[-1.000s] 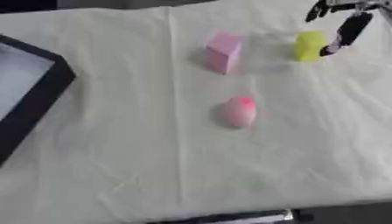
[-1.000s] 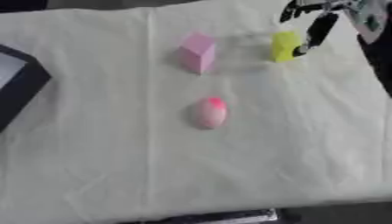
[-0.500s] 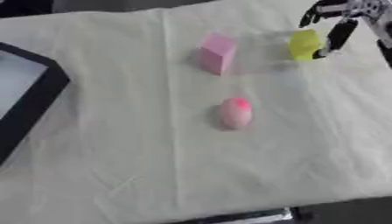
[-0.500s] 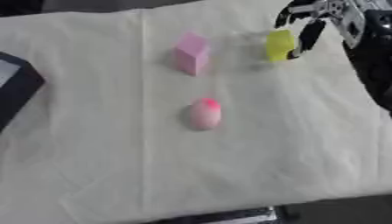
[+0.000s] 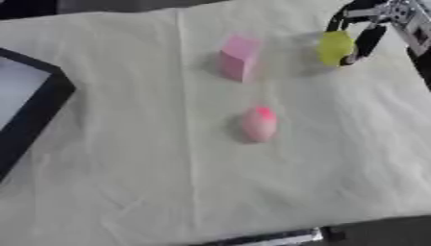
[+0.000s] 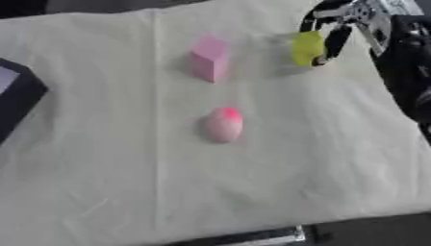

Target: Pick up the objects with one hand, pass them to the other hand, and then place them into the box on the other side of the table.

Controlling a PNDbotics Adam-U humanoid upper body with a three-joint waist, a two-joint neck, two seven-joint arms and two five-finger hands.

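Yellow-green object (image 5: 335, 47) is the one in play, up at the far right of the cloth, and the right hand (image 6: 336, 33) comes at it from the top right corner. Dark fingers (image 5: 368, 42) hang down right against its right side and another arches over its top, so the hand looks curled about it, but whether it truly pinches the piece or only brushes it, I cannot tell from here. The object seems to sit on the cloth, not lifted.

That approach makes sense to me: it lies nearest the right arm, and the box (image 5: 38, 113) waits on the left edge, so a handover must come in between. The left hand shows nowhere.

Room is generous. The pink block (image 5: 237, 58) stands well apart to the left, the pink egg-shaped piece (image 5: 259, 124) nearer the middle. The cloth runs on past the hand to the right, but lifting inward looks safest.
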